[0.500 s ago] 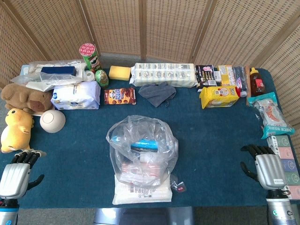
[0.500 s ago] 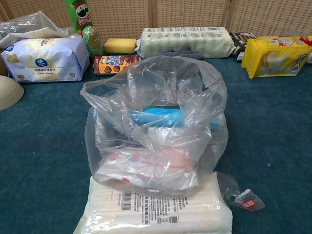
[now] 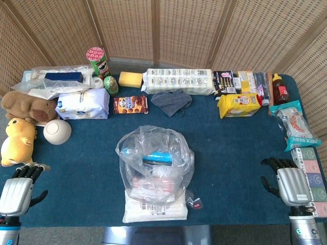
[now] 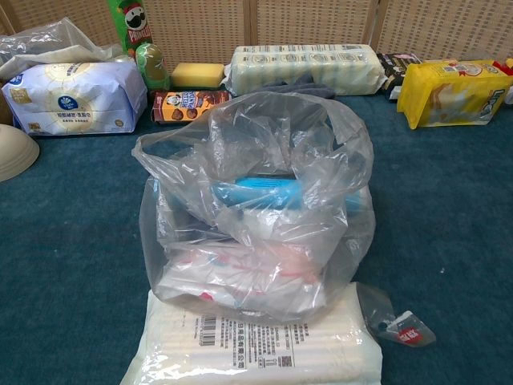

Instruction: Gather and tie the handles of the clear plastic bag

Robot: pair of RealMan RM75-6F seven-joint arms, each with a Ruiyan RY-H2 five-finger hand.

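The clear plastic bag (image 3: 155,166) stands near the middle of the tabletop (image 3: 230,148), toward the near edge, and its handles (image 4: 240,128) stand loose and untied above the open mouth. Inside it there is a blue packet (image 4: 260,191) on top of other packed goods that I cannot read through the plastic. The bag rests partly on a flat white package (image 4: 256,345) with a barcode, which lies at the near edge. Just right of this package lies a small clear wrapper with a red label (image 4: 401,325).

Along the far edge, from left to right, there are a crumpled plastic bag with a dark blue box (image 3: 56,81), a white and blue pack (image 3: 82,104), a green chips can (image 3: 98,61), a yellow sponge (image 3: 130,79), a long white pack (image 3: 179,80), a grey cloth (image 3: 171,101) and a yellow pack (image 3: 237,104). A brown cookie box (image 3: 130,104) lies near the sponge. At the left side are a brown plush toy (image 3: 25,106), a yellow plush toy (image 3: 18,140) and a white bowl (image 3: 57,131).

The left robot hand (image 3: 18,191) is at the near left corner and the right robot hand (image 3: 288,182) at the near right corner, both well apart from the bag. Each robot hand holds nothing and its fingers are apart.
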